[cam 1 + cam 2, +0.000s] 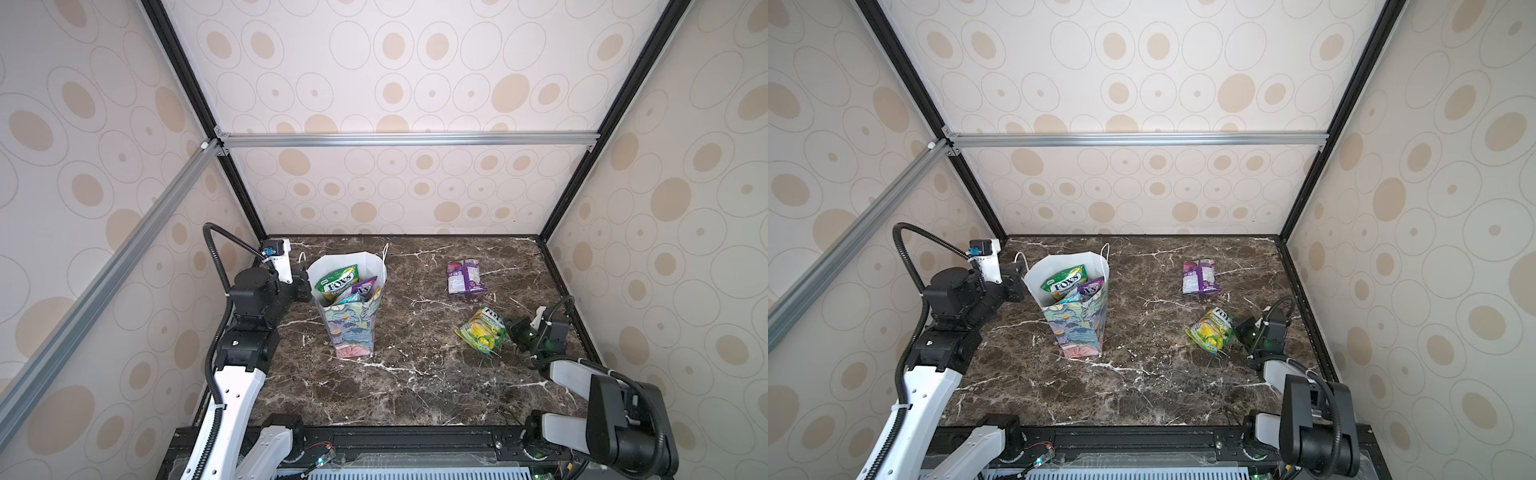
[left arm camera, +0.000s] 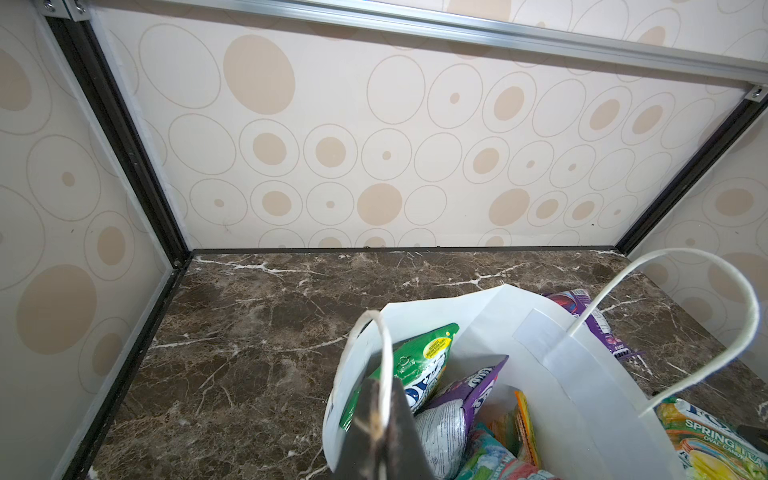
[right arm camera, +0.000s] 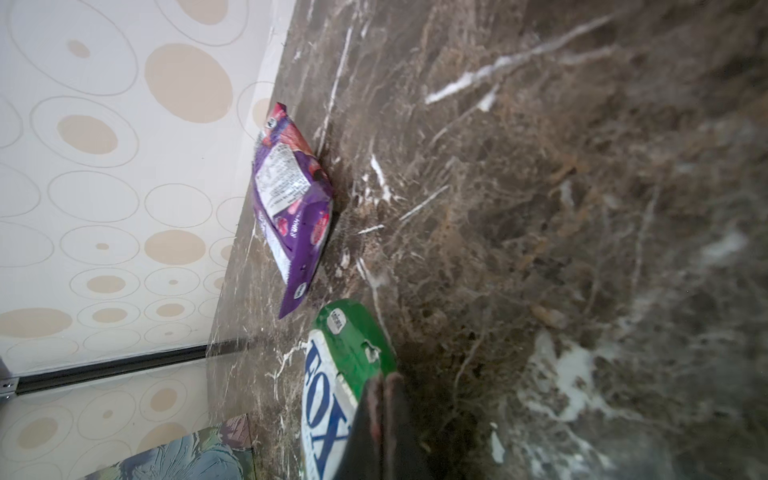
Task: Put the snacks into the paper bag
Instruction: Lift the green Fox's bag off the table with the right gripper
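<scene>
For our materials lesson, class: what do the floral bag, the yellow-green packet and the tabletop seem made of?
Paper bag: seemingly matte paper, white inside, sharp folds, printed floral outside.
Yellow-green packet: probably thin plastic film, glossy and crinkled.
Tabletop: brown marble look, white veins, slight sheen; stone or printed laminate, cannot tell.

The desk [image 1: 415,374] is dark brown marble veined white. The bag [image 1: 353,332] is white inside and pastel teal-pink-blue floral outside, with white handles [image 2: 753,320]. It shows a green packet [image 1: 337,282] and a purple packet [image 1: 365,286]. There is also a loose purple packet [image 1: 465,276] and a yellow-green packet [image 1: 482,330]. The walls [image 1: 415,83] are cream with beige ovals.
</scene>
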You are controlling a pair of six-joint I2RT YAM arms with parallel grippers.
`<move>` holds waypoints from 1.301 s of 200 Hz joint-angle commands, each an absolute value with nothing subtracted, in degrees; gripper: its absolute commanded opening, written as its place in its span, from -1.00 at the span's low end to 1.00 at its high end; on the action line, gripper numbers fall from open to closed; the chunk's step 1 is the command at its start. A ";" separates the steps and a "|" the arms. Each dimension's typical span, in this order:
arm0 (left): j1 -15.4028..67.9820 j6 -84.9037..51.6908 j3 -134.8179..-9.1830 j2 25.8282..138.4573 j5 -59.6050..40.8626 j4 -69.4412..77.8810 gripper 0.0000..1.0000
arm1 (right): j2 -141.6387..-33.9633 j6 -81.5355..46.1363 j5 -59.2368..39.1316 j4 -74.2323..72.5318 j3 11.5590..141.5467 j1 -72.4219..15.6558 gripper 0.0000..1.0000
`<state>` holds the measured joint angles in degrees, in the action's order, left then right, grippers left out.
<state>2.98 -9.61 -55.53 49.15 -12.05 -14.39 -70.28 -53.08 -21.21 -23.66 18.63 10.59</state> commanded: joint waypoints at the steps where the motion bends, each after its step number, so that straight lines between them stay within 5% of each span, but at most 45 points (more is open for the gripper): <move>1: 2.72 -9.39 -56.25 47.99 -12.07 -12.92 -0.89 | -66.60 -49.48 -21.86 -16.88 21.41 9.75 -1.00; 175: 2.73 -9.62 -56.11 47.50 -11.25 -12.64 -0.89 | -53.21 -38.15 -20.29 3.41 38.48 -5.82 -1.00; 260: 2.74 -9.84 -55.53 46.70 -10.73 -11.90 -0.89 | -54.23 -28.13 -13.44 12.79 56.66 -22.15 -1.00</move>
